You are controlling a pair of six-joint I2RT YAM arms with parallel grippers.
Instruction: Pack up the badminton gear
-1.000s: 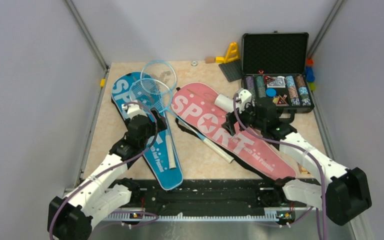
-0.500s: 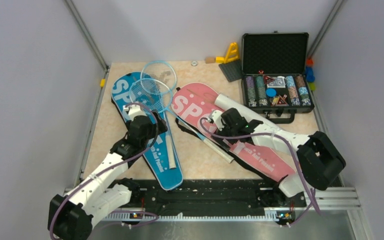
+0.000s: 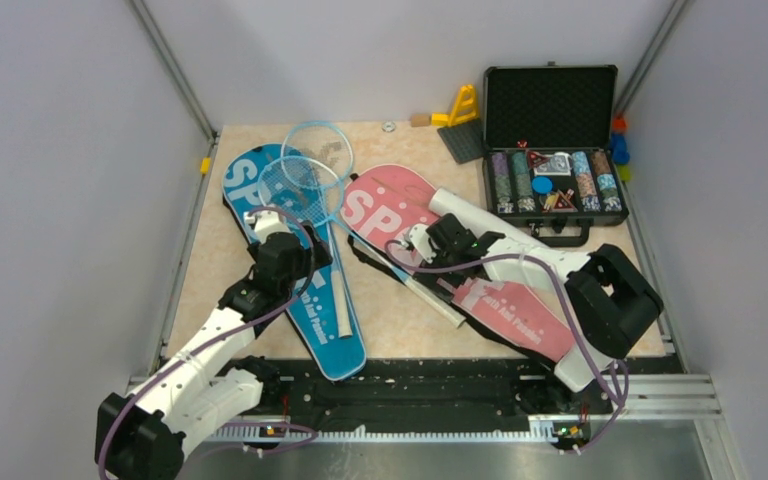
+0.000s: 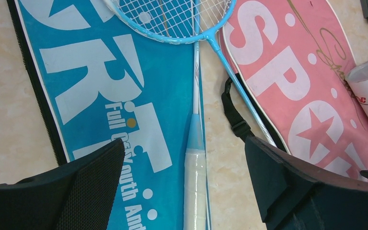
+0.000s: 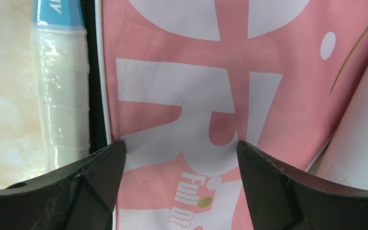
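Surface (image 3: 400,335): beige, marbled, closed in by grey walls (image 3: 60,200). I logged the following on it.

Left arm (image 3: 215,335): stretched diagonally forward from its base, with the wrist over the middle of the blue cover (image 4: 91,76). Left pincer (image 4: 184,146): jaws spread wide and holding nothing. It was poised above the white handle of one racket (image 4: 194,182), which lay lengthwise on that cover.

Right arm (image 3: 530,262): elbow folded out to the right, forearm reaching leftward across the pink cover (image 5: 268,72). Right pincer (image 5: 180,146): jaws apart and empty, low over the cover's white lettering. I could not tell whether the fingertips touched the fabric.

Second racket (image 5: 57,96): its handle lay on the surface just beside the pink cover's black-trimmed left edge. Both racket heads overlapped near the blue cover's far end.

White tube (image 3: 465,212): on its side along the pink cover's right edge, partly hidden by the right arm.

Black case (image 3: 550,100): at the far right corner, lid raised, with rows of poker chips (image 3: 503,178) in its tray.

Yellow toy (image 3: 463,103): just left of the case.
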